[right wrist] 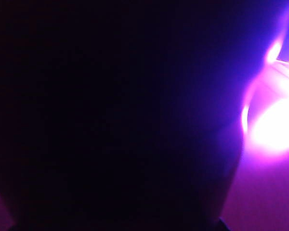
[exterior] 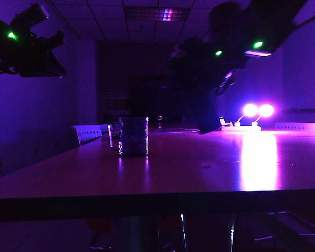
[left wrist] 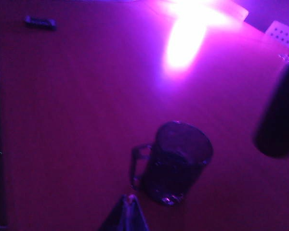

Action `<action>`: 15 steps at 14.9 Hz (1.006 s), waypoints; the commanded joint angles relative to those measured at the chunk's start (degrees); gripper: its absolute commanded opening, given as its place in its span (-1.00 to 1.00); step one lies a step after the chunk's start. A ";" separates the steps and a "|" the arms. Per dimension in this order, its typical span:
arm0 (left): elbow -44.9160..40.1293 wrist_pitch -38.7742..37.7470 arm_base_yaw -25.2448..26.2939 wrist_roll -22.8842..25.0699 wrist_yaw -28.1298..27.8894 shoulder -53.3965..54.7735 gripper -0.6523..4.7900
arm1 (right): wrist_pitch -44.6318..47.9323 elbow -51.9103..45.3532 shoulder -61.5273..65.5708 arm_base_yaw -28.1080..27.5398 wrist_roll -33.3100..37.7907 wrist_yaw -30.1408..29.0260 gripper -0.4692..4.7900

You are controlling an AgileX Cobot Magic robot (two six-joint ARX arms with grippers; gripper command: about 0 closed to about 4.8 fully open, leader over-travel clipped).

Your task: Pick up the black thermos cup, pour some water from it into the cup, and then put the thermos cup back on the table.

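Exterior view: right hand [exterior: 207,84] holds black thermos cup [exterior: 206,113] aloft; left hand [exterior: 55,39] raised

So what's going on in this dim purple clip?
The right gripper, on the right of the exterior view, appears to carry the black thermos cup lifted off the table, a dark mass that fills the right wrist view. The cup stands upright on the table. The left gripper hangs high on the left, holding nothing visible. No pouring shows yet.
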 commanded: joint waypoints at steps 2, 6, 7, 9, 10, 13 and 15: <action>0.17 -0.02 -0.11 0.24 1.49 -0.28 -0.78 | -1.68 9.55 4.07 0.92 -4.37 0.07 -0.28; 0.17 -0.04 -0.13 0.22 1.51 -0.28 -0.78 | -5.73 16.76 8.87 2.34 -12.79 0.13 -0.28; 0.17 -0.13 -0.13 0.22 1.51 -0.28 -0.78 | -6.05 17.88 9.84 2.75 -14.03 0.04 -0.28; 0.17 -0.20 -0.13 0.24 1.53 -0.28 -0.78 | -6.05 18.69 11.34 3.76 -18.45 0.28 -0.28; 0.17 -0.24 -0.13 0.22 1.55 -0.28 -0.78 | -6.54 18.69 11.54 4.07 -21.62 0.28 -0.28; 0.17 -0.22 -0.13 0.22 1.62 -0.28 -0.78 | -7.15 18.69 12.55 4.13 -26.25 0.52 -0.28; 0.17 -0.22 -0.13 0.22 1.64 -0.28 -0.78 | -7.72 18.69 12.59 4.13 -27.30 1.77 -0.28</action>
